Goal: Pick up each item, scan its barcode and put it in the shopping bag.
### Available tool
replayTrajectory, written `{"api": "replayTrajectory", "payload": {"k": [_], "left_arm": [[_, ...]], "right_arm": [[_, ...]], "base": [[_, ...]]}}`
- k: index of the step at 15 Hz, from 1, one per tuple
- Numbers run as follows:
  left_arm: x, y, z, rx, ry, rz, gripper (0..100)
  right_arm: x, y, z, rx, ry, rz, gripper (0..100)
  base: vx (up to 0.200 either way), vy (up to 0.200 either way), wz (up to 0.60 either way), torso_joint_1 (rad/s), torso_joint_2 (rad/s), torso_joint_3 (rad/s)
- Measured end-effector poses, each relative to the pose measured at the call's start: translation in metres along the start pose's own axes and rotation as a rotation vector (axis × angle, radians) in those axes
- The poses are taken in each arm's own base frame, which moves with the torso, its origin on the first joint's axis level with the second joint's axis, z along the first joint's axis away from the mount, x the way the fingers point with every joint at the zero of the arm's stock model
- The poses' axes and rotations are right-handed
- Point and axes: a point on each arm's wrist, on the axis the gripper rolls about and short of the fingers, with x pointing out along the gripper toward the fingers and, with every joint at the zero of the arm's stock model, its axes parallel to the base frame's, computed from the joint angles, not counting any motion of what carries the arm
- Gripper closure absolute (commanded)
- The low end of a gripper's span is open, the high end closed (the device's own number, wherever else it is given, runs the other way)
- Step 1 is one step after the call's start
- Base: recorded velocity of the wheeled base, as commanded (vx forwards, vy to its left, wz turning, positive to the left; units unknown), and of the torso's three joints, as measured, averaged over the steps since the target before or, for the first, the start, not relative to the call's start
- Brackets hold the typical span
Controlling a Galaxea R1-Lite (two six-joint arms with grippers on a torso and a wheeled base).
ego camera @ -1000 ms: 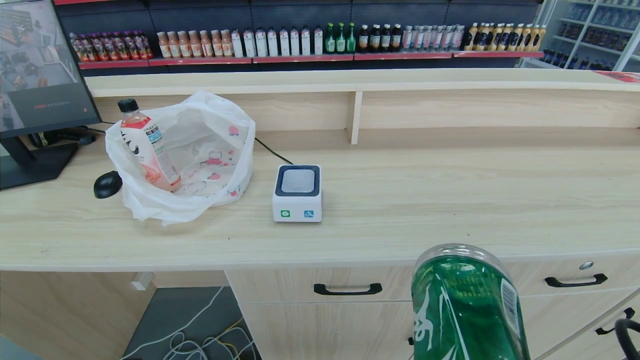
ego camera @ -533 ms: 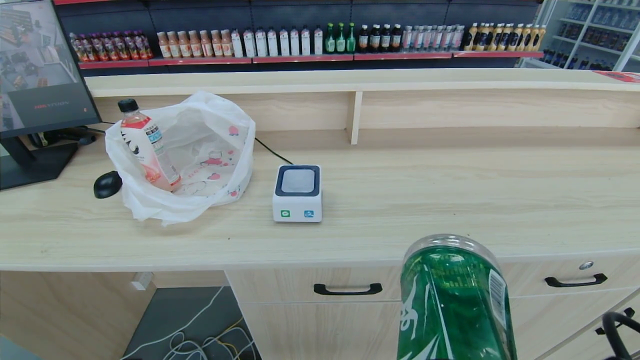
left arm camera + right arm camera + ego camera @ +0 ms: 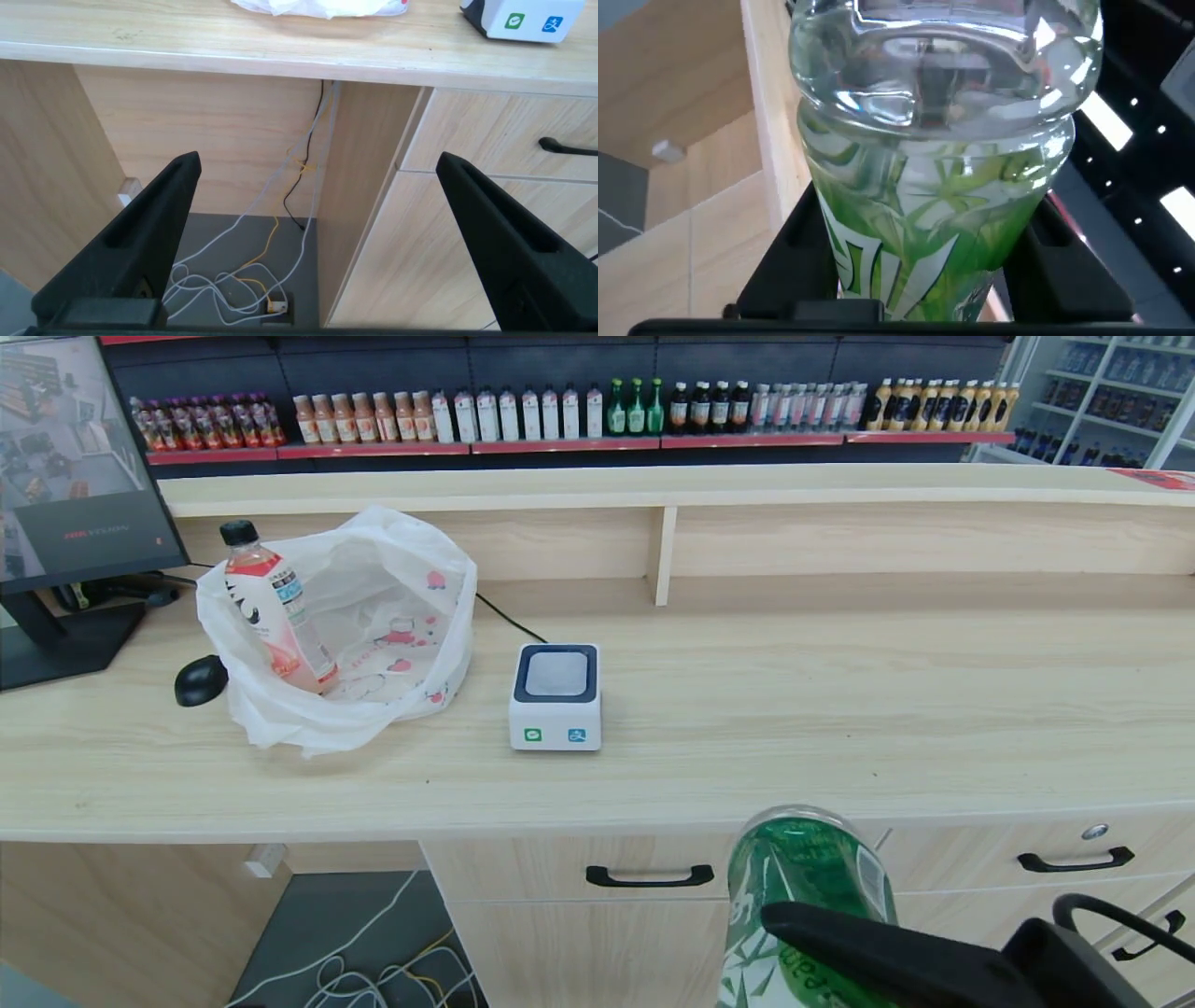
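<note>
My right gripper (image 3: 822, 943) is shut on a green bottle (image 3: 803, 887), held bottom-up in front of the counter's front edge, right of centre; the same green bottle (image 3: 924, 205) sits between the black fingers (image 3: 799, 233) in the right wrist view. The white barcode scanner (image 3: 555, 695) stands mid-counter. Left of it lies the white shopping bag (image 3: 392, 616), open, with a pink drink bottle (image 3: 275, 607) leaning inside. My left gripper (image 3: 318, 233) is open and empty, low before the counter, below the scanner (image 3: 519, 19) and bag (image 3: 318, 7).
A monitor (image 3: 70, 467) on its stand and a black mouse (image 3: 201, 679) sit at the counter's left end. A raised wooden shelf (image 3: 663, 537) runs along the back. Drawers with black handles (image 3: 649, 875) are under the counter. Cables (image 3: 243, 280) lie on the floor.
The green bottle has moved left and turned, and its bottom sits slightly lower. The right gripper's black finger has come into the head view across the bottle.
</note>
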Motion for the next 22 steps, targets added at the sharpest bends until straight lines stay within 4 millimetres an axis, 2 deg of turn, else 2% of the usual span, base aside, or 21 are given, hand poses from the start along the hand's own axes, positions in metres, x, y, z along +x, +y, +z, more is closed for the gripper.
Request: {"api": "replayTrajectory", "payload": {"k": [3, 7, 10, 14, 17, 22], "left_arm": [[0.0, 0.0, 0.0, 0.0, 0.0, 0.0, 0], [0.0, 0.0, 0.0, 0.0, 0.0, 0.0, 0], [0.0, 0.0, 0.0, 0.0, 0.0, 0.0, 0], [0.0, 0.0, 0.0, 0.0, 0.0, 0.0, 0], [0.0, 0.0, 0.0, 0.0, 0.0, 0.0, 0], [0.0, 0.0, 0.0, 0.0, 0.0, 0.0, 0]], "right_arm": [[0.002, 0.005, -0.008, 0.217, 0.038, 0.02, 100], [0.0, 0.017, -0.012, 0.418, 0.06, 0.075, 100], [0.002, 0.017, -0.014, 0.584, 0.076, 0.068, 100], [0.007, 0.004, -0.032, 0.723, 0.132, -0.036, 100], [0.008, -0.011, -0.05, 0.91, 0.173, -0.152, 100], [0.002, -0.032, -0.08, 1.083, 0.266, -0.399, 100]], "base": [[0.0, 0.0, 0.0, 0.0, 0.0, 0.0], [0.0, 0.0, 0.0, 0.0, 0.0, 0.0], [0.0, 0.0, 0.0, 0.0, 0.0, 0.0], [0.0, 0.0, 0.0, 0.0, 0.0, 0.0], [0.0, 0.0, 0.0, 0.0, 0.0, 0.0], [0.0, 0.0, 0.0, 0.0, 0.0, 0.0]]}}
